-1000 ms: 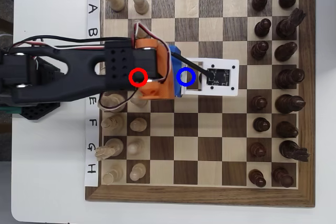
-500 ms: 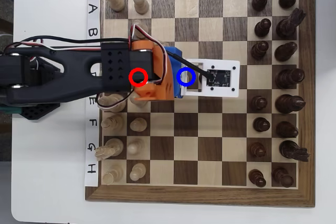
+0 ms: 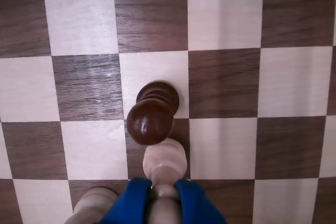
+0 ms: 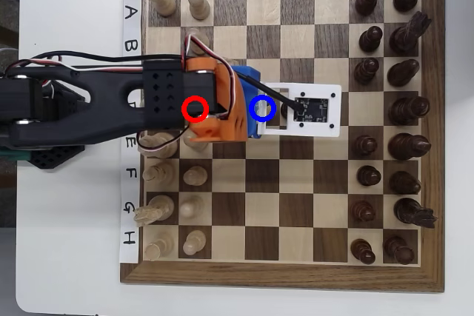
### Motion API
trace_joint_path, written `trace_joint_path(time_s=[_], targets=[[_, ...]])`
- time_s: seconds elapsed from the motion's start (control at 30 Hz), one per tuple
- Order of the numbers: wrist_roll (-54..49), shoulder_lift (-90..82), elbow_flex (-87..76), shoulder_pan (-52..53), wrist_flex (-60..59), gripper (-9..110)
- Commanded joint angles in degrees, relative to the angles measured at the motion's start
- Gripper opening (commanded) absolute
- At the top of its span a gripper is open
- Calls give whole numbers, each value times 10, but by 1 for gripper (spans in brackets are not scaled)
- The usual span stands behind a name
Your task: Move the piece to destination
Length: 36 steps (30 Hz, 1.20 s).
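Note:
In the wrist view my gripper [image 3: 161,196] is shut on the piece [image 3: 164,161], a pale cream pawn. Its stem sits between the two blue fingers [image 3: 131,203] at the bottom edge, and its round base pokes out over a dark square. Whether its base touches the board I cannot tell. Just beyond it stands a dark brown pawn [image 3: 152,115], almost touching its base. In the overhead view the black arm [image 4: 111,105] and orange wrist [image 4: 215,105] hide the piece. The blue ring [image 4: 252,108] marking the destination lies at the wrist's tip, and the red ring [image 4: 194,109] lies over the arm.
A second pale piece [image 3: 92,203] stands close at the gripper's left in the wrist view. In the overhead view, pale pieces [image 4: 194,179] fill the board's left columns and dark pieces [image 4: 404,109] the right columns. The white camera mount [image 4: 315,109] overhangs the centre squares.
The arm and its white camera mount have crept a few pixels to the right in the overhead view. Nothing else has moved.

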<state>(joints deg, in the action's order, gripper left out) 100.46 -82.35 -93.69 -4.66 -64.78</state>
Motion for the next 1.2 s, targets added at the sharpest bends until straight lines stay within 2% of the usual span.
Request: trace_joint_path(time_s=[0.0,0.5,0.73,1.17], targets=[[313,-144,1,-4,31,0],[321,-122,-4,-19,39,0],[320,-117,-4,-25,34,12],[318,-122,-2,-26,40,24]])
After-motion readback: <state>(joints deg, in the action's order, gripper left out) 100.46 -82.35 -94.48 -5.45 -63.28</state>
